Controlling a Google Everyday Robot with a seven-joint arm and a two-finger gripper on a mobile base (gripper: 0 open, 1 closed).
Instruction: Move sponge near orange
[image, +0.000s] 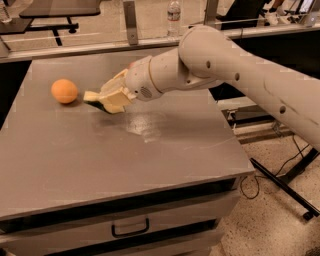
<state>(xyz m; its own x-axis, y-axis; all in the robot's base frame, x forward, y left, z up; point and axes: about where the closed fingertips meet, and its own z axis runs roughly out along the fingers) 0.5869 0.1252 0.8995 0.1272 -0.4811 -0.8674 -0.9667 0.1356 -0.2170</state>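
Note:
The orange (64, 91) sits on the grey table (115, 150) at its far left. My gripper (111, 96) is just right of it, shut on the sponge (93, 98), a pale yellow foam slab with a dark green underside. The sponge's free end sticks out to the left toward the orange, a short gap away, low over or on the tabletop; I cannot tell which. My arm (225, 70) reaches in from the right and hides most of the red apple behind the wrist.
A clear bottle (173, 17) stands on a shelf behind the table. The table has a drawer with a handle (130, 229) at its front. A black stand leg (285, 187) crosses the floor at the right.

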